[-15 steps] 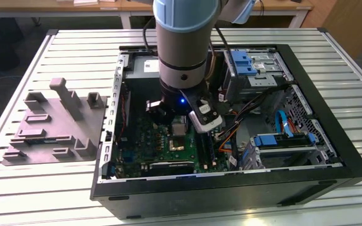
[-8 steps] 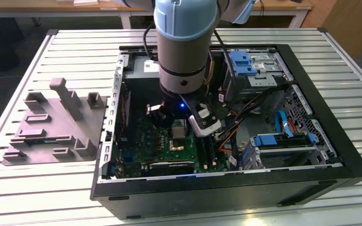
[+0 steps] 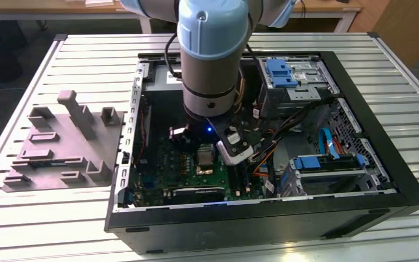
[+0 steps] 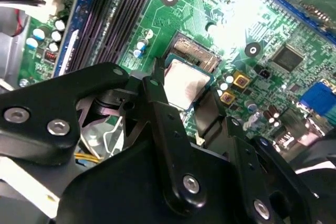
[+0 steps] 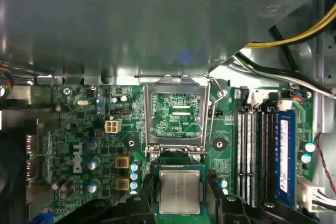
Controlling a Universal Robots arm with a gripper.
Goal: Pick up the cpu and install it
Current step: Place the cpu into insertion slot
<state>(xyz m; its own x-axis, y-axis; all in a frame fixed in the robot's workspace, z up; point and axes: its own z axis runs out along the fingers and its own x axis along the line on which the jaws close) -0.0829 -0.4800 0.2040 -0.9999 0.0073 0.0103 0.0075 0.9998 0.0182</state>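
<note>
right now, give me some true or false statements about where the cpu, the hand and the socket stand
1. The cpu is gripped in the hand over the green board. True.
2. The cpu lies on the grey plastic holder. False: the holder stands on the table outside the case, at the exterior view's left, while the cpu is inside the case.
3. The socket's metal frame is swung open. True.
4. The case is closed up. False: its upward side is open, and the arm reaches down into it.
</note>
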